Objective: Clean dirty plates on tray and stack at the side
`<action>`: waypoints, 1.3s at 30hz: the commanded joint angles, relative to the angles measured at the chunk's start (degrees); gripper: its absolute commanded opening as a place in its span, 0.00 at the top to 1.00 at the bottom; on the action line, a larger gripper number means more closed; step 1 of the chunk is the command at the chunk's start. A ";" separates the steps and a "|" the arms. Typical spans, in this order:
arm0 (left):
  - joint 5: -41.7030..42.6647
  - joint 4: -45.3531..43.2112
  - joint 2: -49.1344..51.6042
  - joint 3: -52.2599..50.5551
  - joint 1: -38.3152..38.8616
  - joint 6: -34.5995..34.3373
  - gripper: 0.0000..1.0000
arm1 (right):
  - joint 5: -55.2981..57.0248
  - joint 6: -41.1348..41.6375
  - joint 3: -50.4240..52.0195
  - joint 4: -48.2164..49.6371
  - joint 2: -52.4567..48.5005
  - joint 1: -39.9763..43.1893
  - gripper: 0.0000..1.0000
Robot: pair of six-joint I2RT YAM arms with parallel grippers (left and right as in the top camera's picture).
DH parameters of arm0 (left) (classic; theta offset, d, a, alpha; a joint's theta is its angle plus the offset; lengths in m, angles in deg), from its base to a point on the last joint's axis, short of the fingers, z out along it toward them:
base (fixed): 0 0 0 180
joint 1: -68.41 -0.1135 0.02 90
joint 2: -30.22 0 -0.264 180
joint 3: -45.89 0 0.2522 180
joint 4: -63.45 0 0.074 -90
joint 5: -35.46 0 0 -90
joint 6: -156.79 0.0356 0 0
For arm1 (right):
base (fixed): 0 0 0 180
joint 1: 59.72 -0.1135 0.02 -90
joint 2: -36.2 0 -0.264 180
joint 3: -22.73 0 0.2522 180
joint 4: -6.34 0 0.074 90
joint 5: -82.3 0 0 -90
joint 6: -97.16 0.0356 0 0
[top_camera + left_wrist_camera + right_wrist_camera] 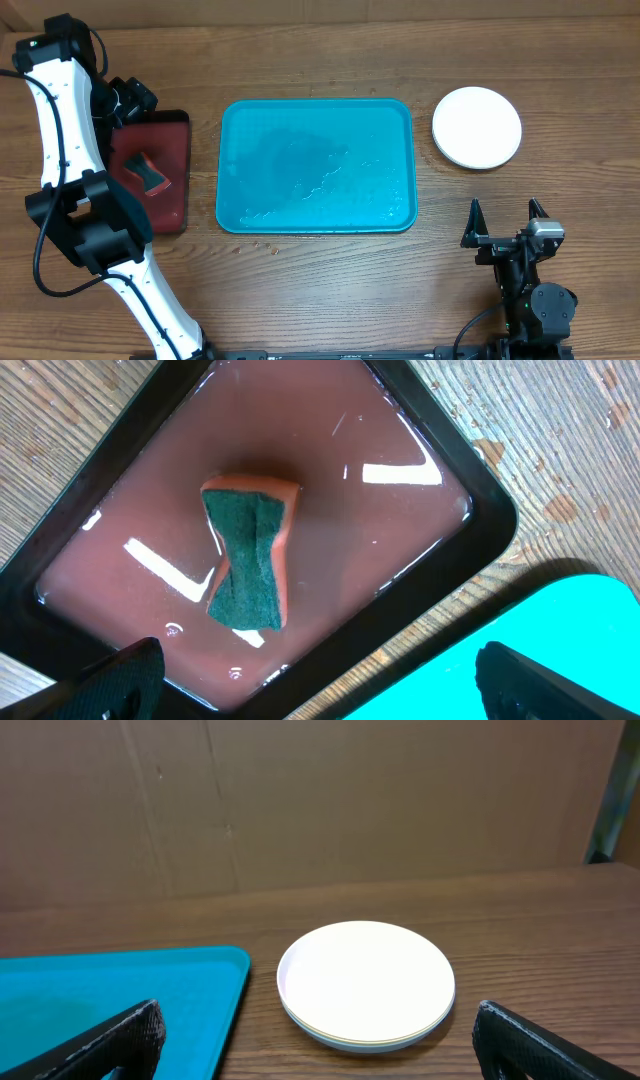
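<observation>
The turquoise tray [316, 166] lies mid-table, wet, with no plates on it; it also shows in the right wrist view [110, 990] and the left wrist view [560, 650]. The plates [477, 127] sit stacked to its right, white one on top; the stack shows in the right wrist view [366, 983], with the edges of lower plates showing under the white one. My right gripper [506, 215] is open and empty, near the front edge, short of the stack. My left gripper [320, 680] is open and empty above the dark red tray.
A dark red black-rimmed tray [175, 180] with shallow water stands left of the turquoise tray. An orange sponge with a green scouring face [250, 560] lies in it, also seen from overhead [150, 172]. A brown wall stands behind the table.
</observation>
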 commanded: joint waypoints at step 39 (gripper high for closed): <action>-16.87 -21.22 -42.18 -47.98 26.27 17.27 0.00 | 0.50 0.24 0.59 0.37 0.68 0.20 0.00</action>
